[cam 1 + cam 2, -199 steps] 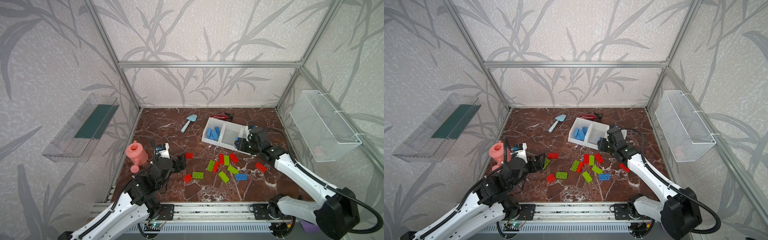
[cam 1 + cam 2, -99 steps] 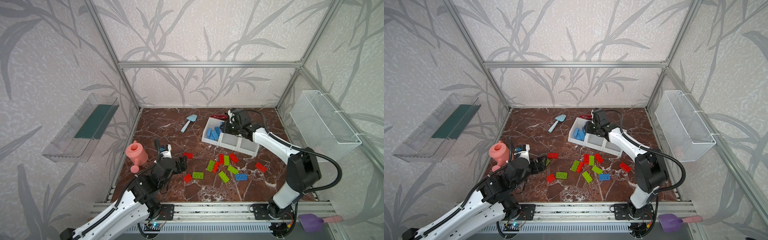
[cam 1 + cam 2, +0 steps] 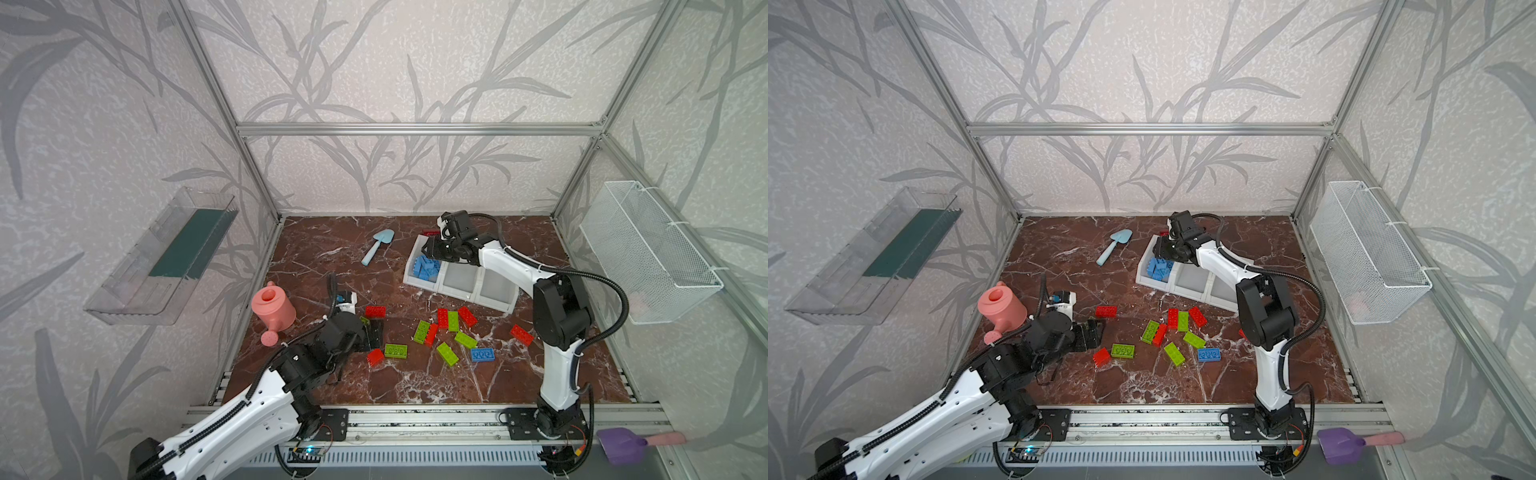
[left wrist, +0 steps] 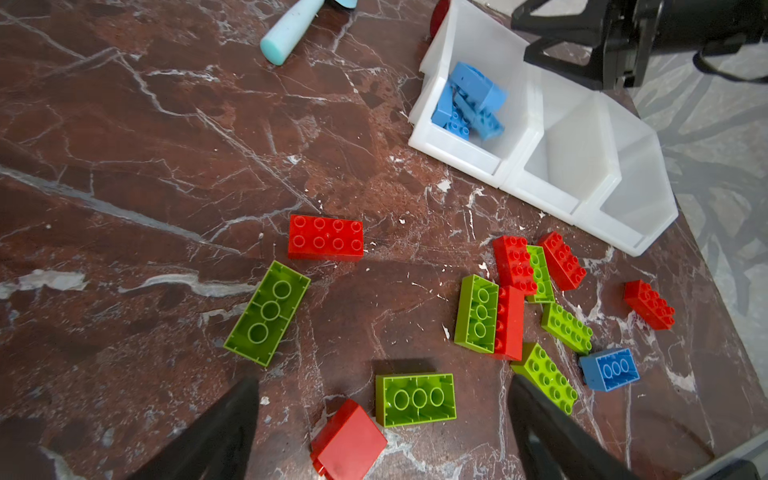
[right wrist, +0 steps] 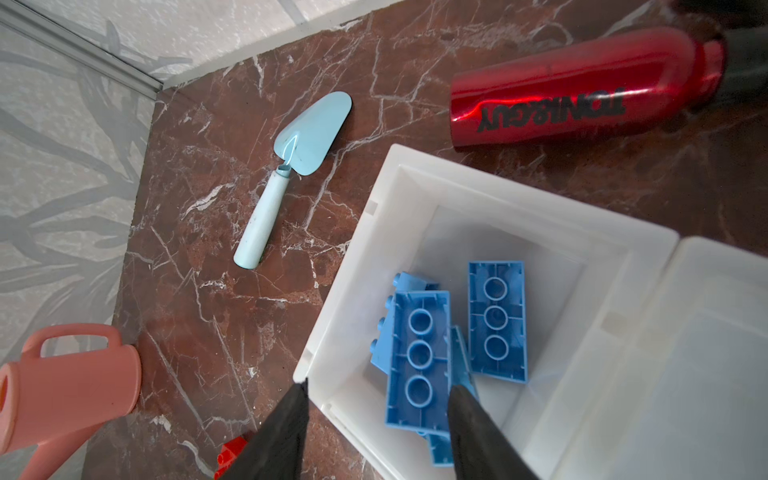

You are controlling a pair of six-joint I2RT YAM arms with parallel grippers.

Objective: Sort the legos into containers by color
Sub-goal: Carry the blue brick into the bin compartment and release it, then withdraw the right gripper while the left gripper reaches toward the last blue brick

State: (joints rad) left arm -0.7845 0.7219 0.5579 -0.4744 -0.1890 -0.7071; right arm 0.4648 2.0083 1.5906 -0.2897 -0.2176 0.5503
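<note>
A: Right gripper [image 5: 378, 390] gapes, empty, over smooth blue studded legos [image 5: 419, 353] in the end white plastic container [image 5: 415, 166].
B: Left gripper [image 4: 382, 382] spreads wide above loose red, green bricks [image 4: 325, 237] on veined marble [image 4: 124, 124]. Glossy red bottle [image 5: 582, 87] reads "TONI&GUY".

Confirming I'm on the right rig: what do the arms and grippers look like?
The left arm and right arm have white shells, black joints and black ribbed cable hoses. The left gripper and right gripper have matte black tapering fingers.
</note>
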